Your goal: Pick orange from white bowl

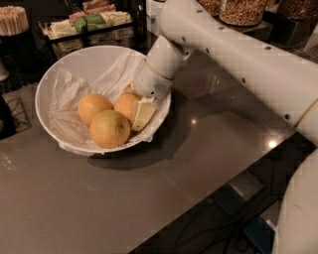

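The white bowl (54,74) with crumpled paper lining stands at the left of the dark table and holds three fruits. The orange (124,106), the deepest in colour, lies at the bowl's right side. A paler fruit (93,106) lies to its left and a larger yellower fruit (109,129) in front. My gripper (135,101) reaches down into the bowl from the upper right. One finger (143,114) presses the orange's right side and the other shows just behind its top. The orange rests in the bowl with the gripper shut on it.
My white arm (238,54) crosses the upper right of the view. A tray of packets (89,22) and a holder of sticks (12,20) stand behind the bowl. Jars (243,10) stand at the back right. The table's edge (213,186) runs diagonally at the lower right.
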`<action>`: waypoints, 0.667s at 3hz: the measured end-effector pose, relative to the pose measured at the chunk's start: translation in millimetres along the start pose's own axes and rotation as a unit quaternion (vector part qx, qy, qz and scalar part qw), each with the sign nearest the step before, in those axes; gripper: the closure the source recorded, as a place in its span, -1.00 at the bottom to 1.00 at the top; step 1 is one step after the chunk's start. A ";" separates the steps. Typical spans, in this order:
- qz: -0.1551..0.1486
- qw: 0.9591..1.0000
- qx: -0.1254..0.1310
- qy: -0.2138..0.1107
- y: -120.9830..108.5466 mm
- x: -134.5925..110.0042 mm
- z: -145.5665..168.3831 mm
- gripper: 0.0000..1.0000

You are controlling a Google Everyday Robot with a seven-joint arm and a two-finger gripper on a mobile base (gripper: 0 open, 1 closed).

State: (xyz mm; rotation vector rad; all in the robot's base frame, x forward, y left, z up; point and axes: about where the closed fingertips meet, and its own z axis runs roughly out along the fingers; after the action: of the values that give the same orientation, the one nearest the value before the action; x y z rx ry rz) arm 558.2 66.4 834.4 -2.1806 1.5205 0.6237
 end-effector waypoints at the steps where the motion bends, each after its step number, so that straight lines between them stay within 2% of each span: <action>1: 0.000 1.000 0.000 0.000 -0.2 -1.2 -2.1 1.00; 2: 0.003 1.000 0.019 -0.005 -0.2 -5.7 -28.0 1.00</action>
State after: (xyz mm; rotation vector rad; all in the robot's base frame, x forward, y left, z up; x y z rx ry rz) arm 560.2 54.9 860.5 -2.1421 1.5209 0.6023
